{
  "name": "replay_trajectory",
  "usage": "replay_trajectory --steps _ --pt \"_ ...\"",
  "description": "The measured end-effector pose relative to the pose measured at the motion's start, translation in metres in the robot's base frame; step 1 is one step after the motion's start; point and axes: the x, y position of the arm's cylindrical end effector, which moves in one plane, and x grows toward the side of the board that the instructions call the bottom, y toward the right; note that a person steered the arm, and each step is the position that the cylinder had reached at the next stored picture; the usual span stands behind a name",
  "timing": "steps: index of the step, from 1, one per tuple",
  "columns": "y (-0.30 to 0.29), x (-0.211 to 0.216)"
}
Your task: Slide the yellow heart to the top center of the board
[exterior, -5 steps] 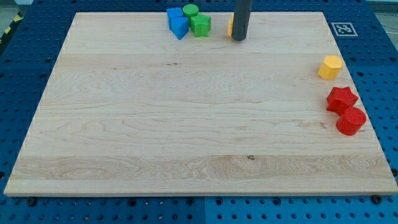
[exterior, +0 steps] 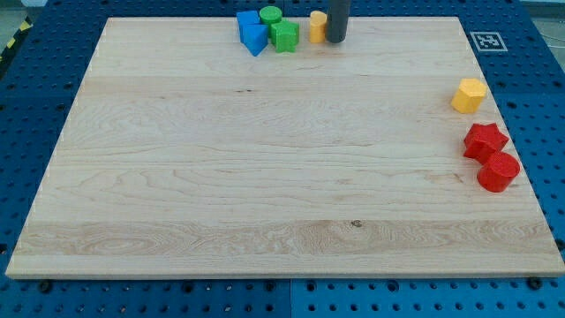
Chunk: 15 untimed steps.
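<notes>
A small yellow block (exterior: 316,26), the yellow heart by its place though its shape is hard to make out, sits at the top centre of the wooden board (exterior: 265,177). My tip (exterior: 336,40) is right next to it on its right side, touching or nearly touching. The rod partly hides the block's right edge. Just left of the yellow block stands a cluster of blocks.
The cluster holds a green star-like block (exterior: 284,35), a green cylinder (exterior: 270,15), a blue cube (exterior: 248,21) and a blue triangular block (exterior: 256,39). At the right edge are a yellow hexagonal block (exterior: 469,94), a red star (exterior: 485,140) and a red cylinder (exterior: 499,171).
The rod has moved toward the far edge of the board and slightly left. The yellow block, mostly hidden behind the rod before, now shows to its left, closer to the green star-like block.
</notes>
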Motion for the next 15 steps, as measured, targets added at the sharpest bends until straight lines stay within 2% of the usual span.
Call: replay_trajectory --steps 2,3,5,8,9,11,13,14,15 --pt "0.014 -0.005" --pt "-0.009 -0.016" --pt "-0.016 -0.032" --pt "0.031 -0.017" --pt "0.018 -0.004" --pt "-0.025 -0.008" --pt "-0.038 -0.012" --pt "-0.040 -0.015" --pt "-0.008 -0.014"
